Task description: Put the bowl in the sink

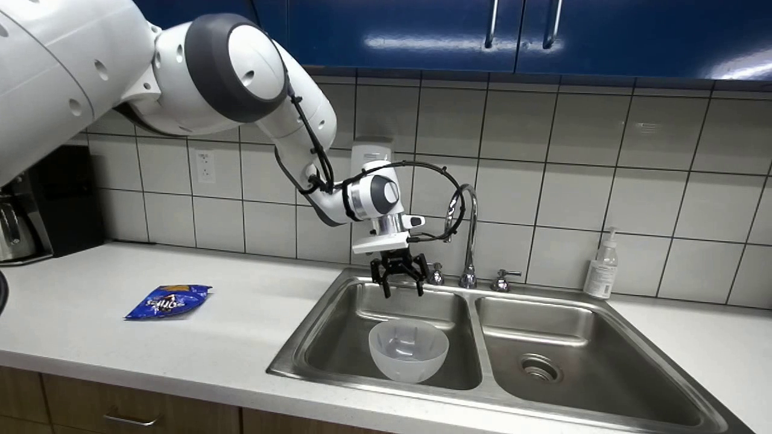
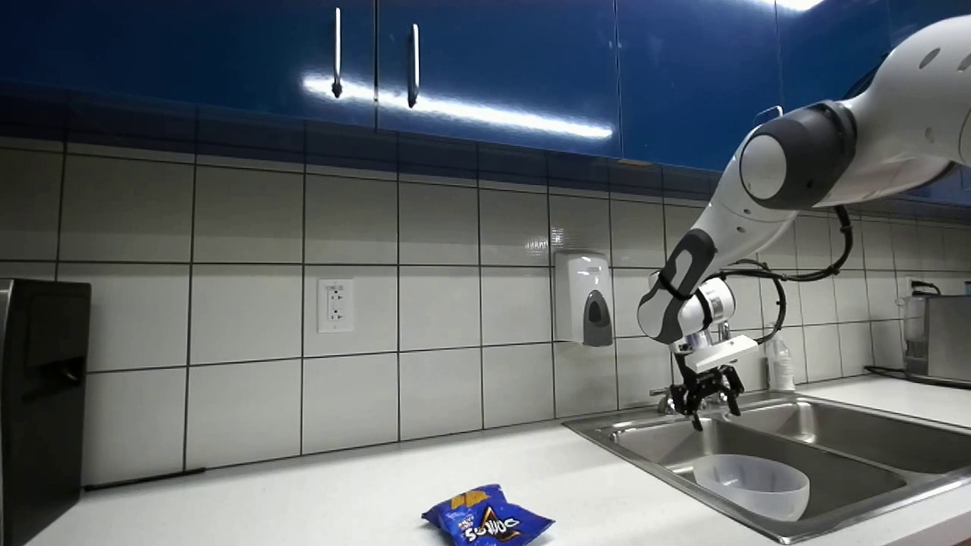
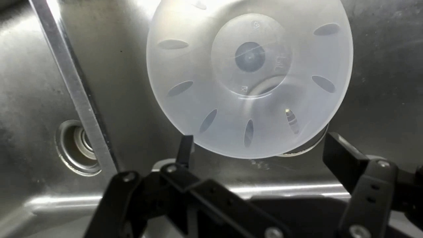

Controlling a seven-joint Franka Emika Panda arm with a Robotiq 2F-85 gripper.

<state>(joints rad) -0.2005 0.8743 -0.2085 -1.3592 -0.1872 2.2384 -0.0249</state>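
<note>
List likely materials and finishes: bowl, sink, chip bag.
Bowl: probably plastic, frosted; translucent walls, molded-looking base marks.
Double-basin sink: likely stainless steel, satin; grey metal with soft, blurred highlights.
Chip bag: likely plastic film, somewhat glossy; creased, pillowy shape, inside unseen.

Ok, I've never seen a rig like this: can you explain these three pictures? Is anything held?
The machine is a white and dark grey robot arm ending in black jaws. Two pictures come from cameras outside it; the close-up looks down from its wrist, past the jaws. A blue snack packet lies on the white counter. The round, whitish, translucent bowl sits in the stainless steel double sink, in the basin nearer the packet. Nothing is held: the jaws stand open above the sink, clear of the bowl.
</note>
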